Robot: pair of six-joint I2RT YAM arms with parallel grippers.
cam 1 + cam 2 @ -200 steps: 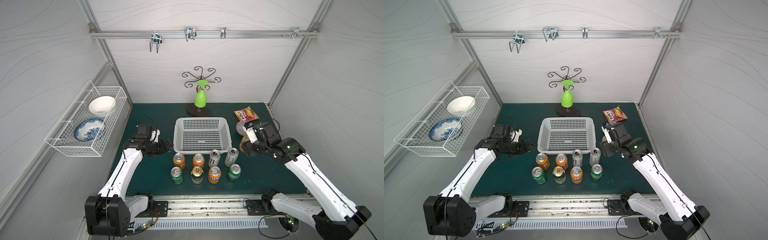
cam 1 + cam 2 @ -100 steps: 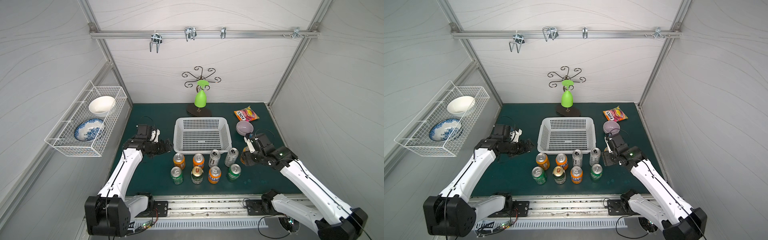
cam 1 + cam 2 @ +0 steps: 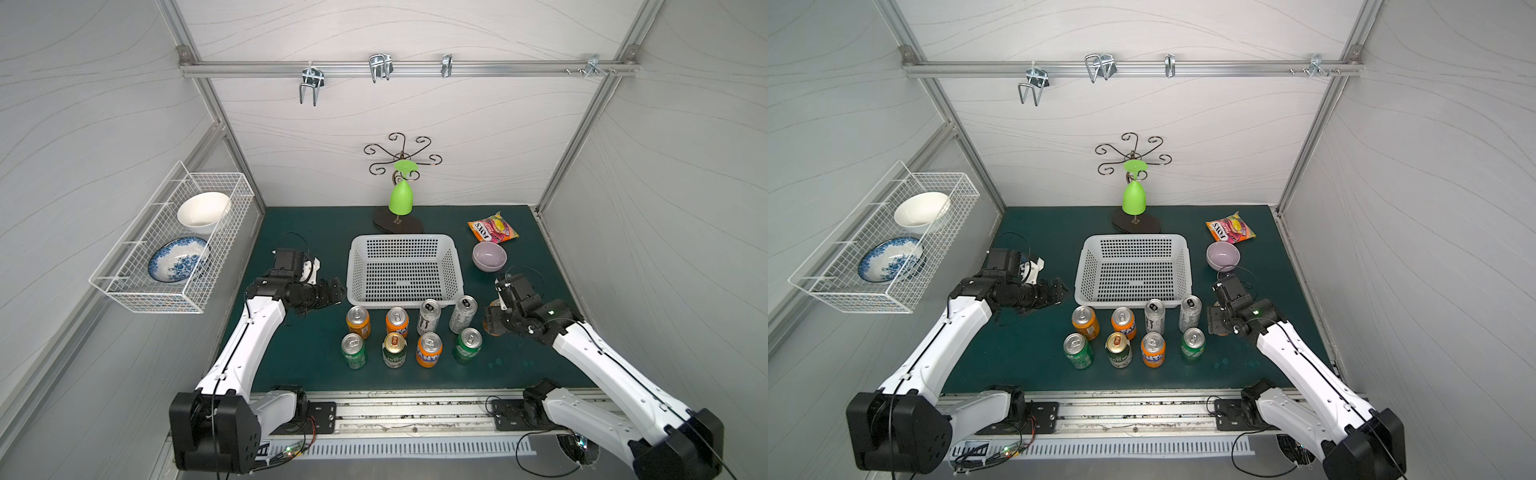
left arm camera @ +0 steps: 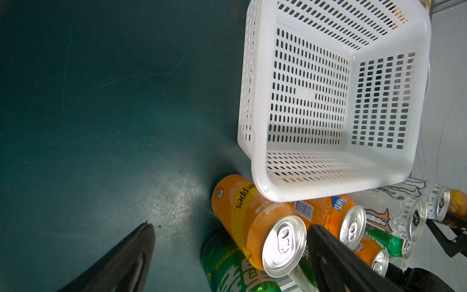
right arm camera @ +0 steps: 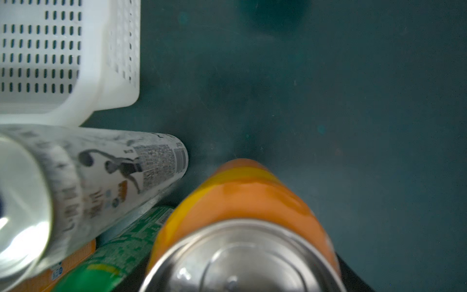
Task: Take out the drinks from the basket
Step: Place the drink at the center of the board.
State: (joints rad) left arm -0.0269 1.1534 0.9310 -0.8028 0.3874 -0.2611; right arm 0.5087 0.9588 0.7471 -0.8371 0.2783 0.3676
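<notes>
Basket (image 3: 456, 272) holds nothing; right end effector (image 3: 493, 322) grips an orange can (image 5: 242, 202); left end effector (image 3: 336, 289) gapes open.

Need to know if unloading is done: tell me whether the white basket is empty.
Empty. Both top views show the basket's perforated floor bare all over; the left wrist view agrees.

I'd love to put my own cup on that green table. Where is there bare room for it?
Bare mat lies left of the can cluster, under the left arm, and along the back left of the white basket. It is crowded in front of the basket, and at the right by the purple bowl, snack packet and right gripper.
</notes>
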